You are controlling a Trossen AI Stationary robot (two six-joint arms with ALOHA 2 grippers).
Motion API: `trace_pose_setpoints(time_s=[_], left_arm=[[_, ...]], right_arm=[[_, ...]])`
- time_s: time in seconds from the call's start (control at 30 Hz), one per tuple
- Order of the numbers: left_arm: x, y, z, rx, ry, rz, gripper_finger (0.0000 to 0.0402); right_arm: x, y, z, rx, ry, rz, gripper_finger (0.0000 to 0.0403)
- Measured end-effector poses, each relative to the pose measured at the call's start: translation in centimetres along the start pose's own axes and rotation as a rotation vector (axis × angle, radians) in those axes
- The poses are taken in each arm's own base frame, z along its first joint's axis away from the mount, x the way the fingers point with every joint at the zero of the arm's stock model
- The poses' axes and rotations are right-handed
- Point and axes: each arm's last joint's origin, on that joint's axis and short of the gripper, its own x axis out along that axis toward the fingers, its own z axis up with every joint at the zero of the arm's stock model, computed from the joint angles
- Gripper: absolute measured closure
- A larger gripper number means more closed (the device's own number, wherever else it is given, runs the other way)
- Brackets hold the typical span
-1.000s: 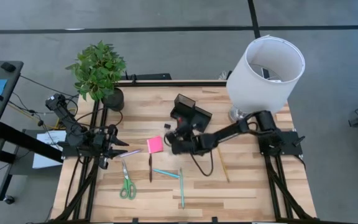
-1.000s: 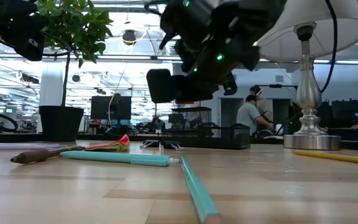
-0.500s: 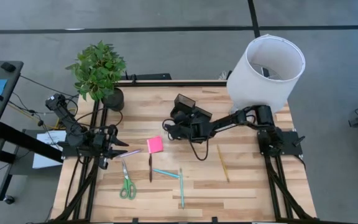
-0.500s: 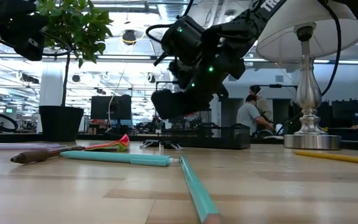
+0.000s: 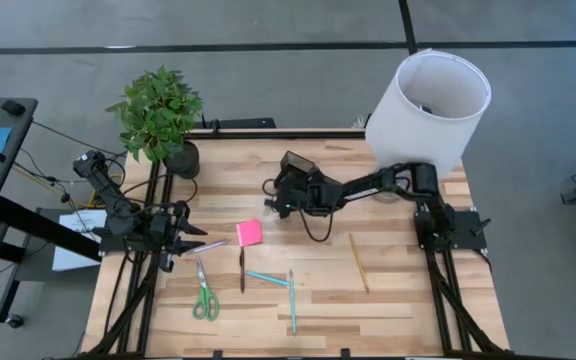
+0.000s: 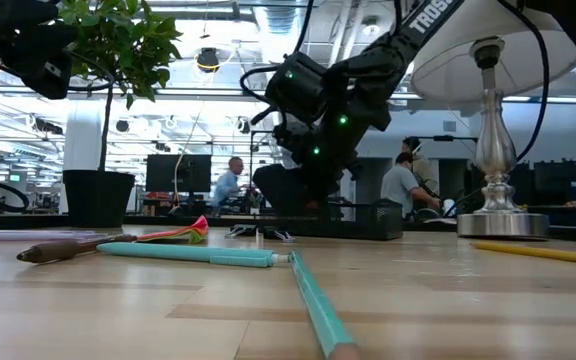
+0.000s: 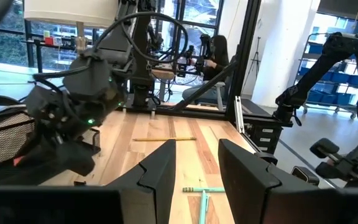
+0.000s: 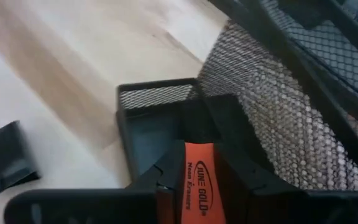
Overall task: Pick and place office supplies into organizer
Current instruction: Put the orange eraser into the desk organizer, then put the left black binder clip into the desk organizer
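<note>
The black mesh organizer (image 5: 296, 162) (image 8: 278, 106) stands at the table's far middle. My right gripper (image 5: 277, 197) (image 8: 194, 186) hangs slanting down over its low tray (image 8: 148, 127), shut on a red eraser (image 8: 196, 177). On the near half of the table lie a pink sticky-note pad (image 5: 249, 233), green-handled scissors (image 5: 204, 292), a black pen (image 5: 241, 268), two teal pens (image 5: 268, 279) and a yellow pencil (image 5: 358, 262). My left gripper (image 5: 194, 243) (image 7: 194, 168) waits open at the left edge, pointing level. My right gripper pinches the red eraser between its two fingers, which sit on the eraser's two long sides (image 8: 182, 180); its printed face shows between them. The fingers slant down from the table's right side. The eraser hangs over the low tray, and I cannot tell whether it touches it.
A black clip (image 8: 5, 163) lies on the wood just beside the tray. A white lamp (image 5: 428, 105) stands at the far right and a potted plant (image 5: 158, 115) at the far left. People sit in the room beyond the table.
My right gripper has carried the eraser from beside the pink pad toward the table's far edge, over the organizer's low tray, rolling its wrist and sinking slightly. The arm now lies across the organizer.
</note>
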Motion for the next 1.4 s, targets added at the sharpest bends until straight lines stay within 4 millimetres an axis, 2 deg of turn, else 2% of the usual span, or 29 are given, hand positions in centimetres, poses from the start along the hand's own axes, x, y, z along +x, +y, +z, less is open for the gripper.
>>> trace_pose_setpoints(time_s=[0.13,0.5,0.7,0.9,1.0,1.1,1.23,1.4], left_arm=[[0.0,0.0,0.0,0.000,0.001,-0.008,0.0288],[0.0,-0.1,0.0,0.000,0.003,-0.030,0.0288],[0.0,-0.1,0.0,-0.001,0.002,-0.029,0.0288],[0.0,-0.1,0.3,-0.020,-0.020,-0.032,0.0288],[0.0,-0.1,0.5,-0.037,-0.040,-0.034,0.0288],[0.0,-0.1,0.7,-0.038,-0.053,-0.031,0.0288],[0.0,0.0,0.6,-0.055,-0.051,0.039,0.0288],[0.4,0.1,-0.1,-0.032,-0.013,0.184,0.0288]], right_arm=[[0.1,-0.1,0.1,0.002,0.001,-0.003,0.0318],[-0.7,0.8,-0.1,-0.010,-0.025,0.014,0.0218],[-2.4,2.6,-0.2,-0.011,-0.068,0.084,0.0213],[-6.4,3.7,0.1,-0.062,-0.144,0.065,0.0244],[-9.4,4.0,0.5,-0.064,-0.173,0.117,0.0257],[-13.0,4.6,0.6,-0.064,-0.182,0.258,0.0266],[-17.8,5.3,-0.2,-0.050,-0.153,0.439,0.0271],[-22.9,6.1,-2.3,-0.061,-0.163,0.514,0.0269]])
